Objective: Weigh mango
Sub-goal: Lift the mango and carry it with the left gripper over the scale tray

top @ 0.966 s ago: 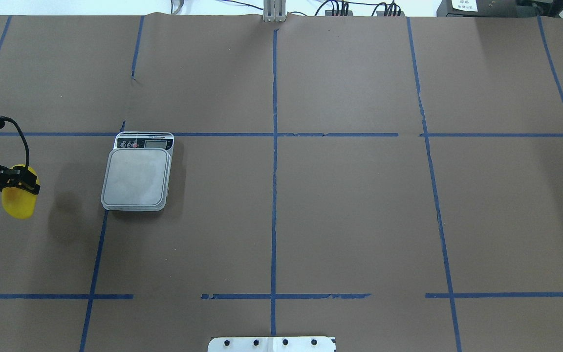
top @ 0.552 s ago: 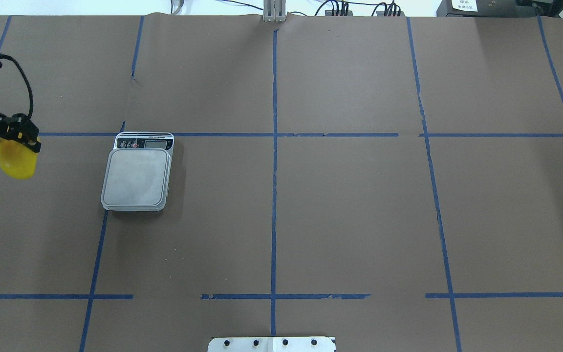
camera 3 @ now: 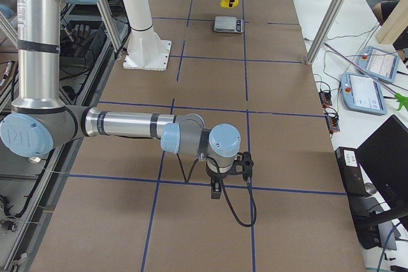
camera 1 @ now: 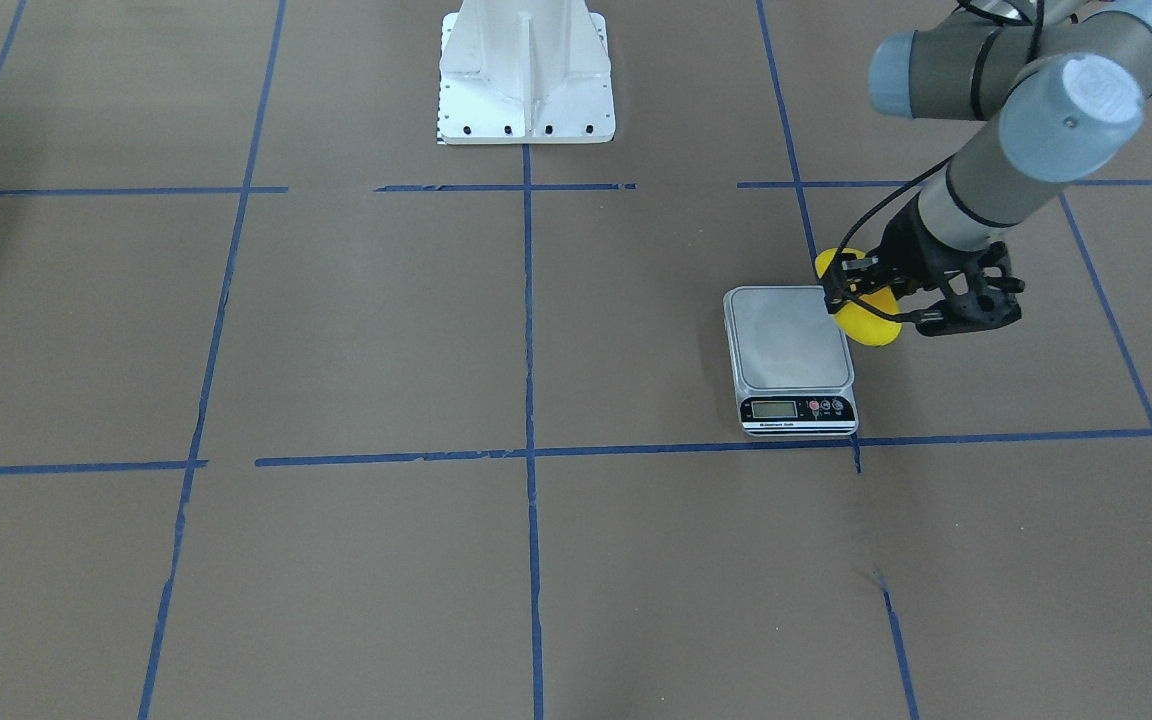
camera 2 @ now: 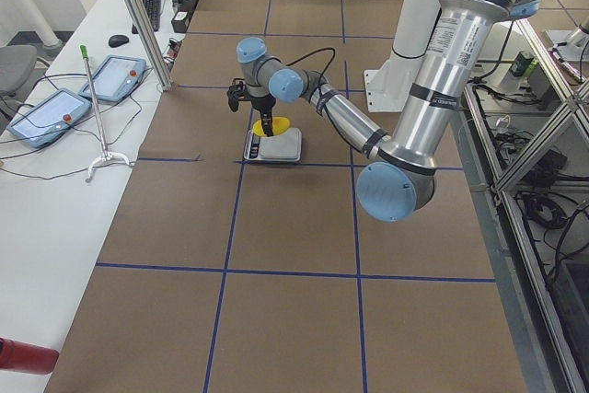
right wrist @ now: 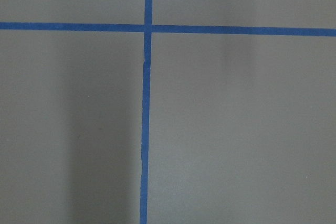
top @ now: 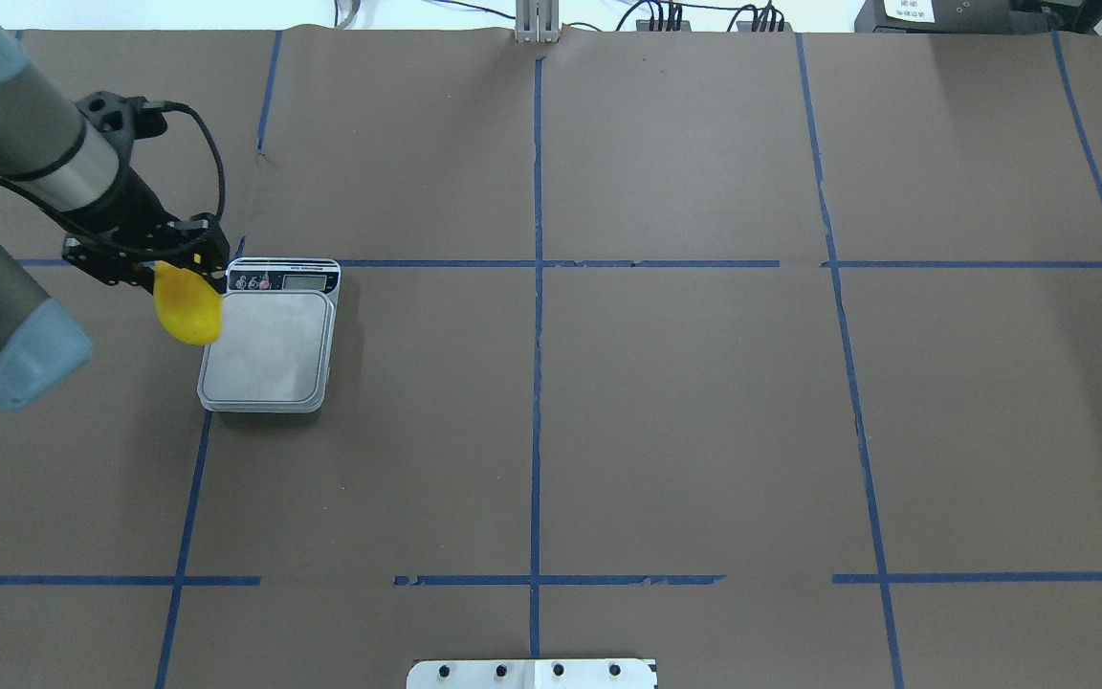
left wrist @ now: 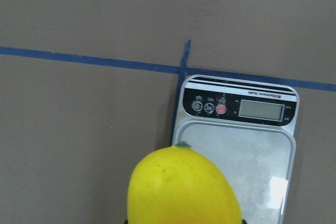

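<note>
The mango (top: 188,308), bright yellow and oval, hangs in my left gripper (top: 176,268), which is shut on its upper end. It is held in the air over the left edge of the silver scale (top: 269,346). In the front-facing view the mango (camera 1: 868,312) overlaps the platform's corner (camera 1: 788,338), with the left gripper (camera 1: 861,285) around it. The left wrist view shows the mango (left wrist: 184,187) low in front of the scale (left wrist: 247,153) and its blank display. My right gripper (camera 3: 216,188) shows only in the right side view, low over the table; I cannot tell whether it is open.
Brown paper with blue tape lines (top: 537,287) covers the table. The white robot base (camera 1: 526,75) stands at mid table edge. Tablets and cables (camera 2: 55,103) lie on a side bench. The right wrist view shows only paper and a tape crossing (right wrist: 148,27).
My left gripper has carried the mango from the table's far left edge rightward, up to the scale's left edge. The scale has not moved.
</note>
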`<move>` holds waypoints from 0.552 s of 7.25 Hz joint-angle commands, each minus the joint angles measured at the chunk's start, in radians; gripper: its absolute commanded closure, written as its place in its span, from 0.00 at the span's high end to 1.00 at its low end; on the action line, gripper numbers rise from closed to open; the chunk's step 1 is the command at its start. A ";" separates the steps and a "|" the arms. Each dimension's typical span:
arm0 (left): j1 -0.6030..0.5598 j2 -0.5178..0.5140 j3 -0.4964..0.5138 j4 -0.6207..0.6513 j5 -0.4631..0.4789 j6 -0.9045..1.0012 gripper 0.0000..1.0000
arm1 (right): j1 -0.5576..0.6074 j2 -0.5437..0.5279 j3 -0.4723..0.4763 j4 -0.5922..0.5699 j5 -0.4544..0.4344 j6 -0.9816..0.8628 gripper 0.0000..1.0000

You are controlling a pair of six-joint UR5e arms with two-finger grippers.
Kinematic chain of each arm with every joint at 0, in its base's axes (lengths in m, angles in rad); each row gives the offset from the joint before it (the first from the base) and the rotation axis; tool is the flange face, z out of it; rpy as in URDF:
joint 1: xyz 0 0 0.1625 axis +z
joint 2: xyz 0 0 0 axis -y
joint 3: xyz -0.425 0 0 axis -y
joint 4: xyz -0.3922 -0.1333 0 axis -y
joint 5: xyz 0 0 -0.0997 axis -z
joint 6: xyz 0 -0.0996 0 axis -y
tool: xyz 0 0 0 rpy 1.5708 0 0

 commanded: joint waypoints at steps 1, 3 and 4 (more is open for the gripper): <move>0.080 -0.019 0.102 -0.155 0.006 -0.077 0.00 | 0.000 0.000 0.000 0.001 0.000 0.000 1.00; 0.107 -0.027 0.124 -0.161 0.008 -0.076 0.00 | 0.000 0.000 0.000 0.000 0.000 0.000 1.00; 0.114 -0.027 0.125 -0.164 0.009 -0.076 0.00 | 0.000 -0.002 0.000 0.000 0.000 0.000 1.00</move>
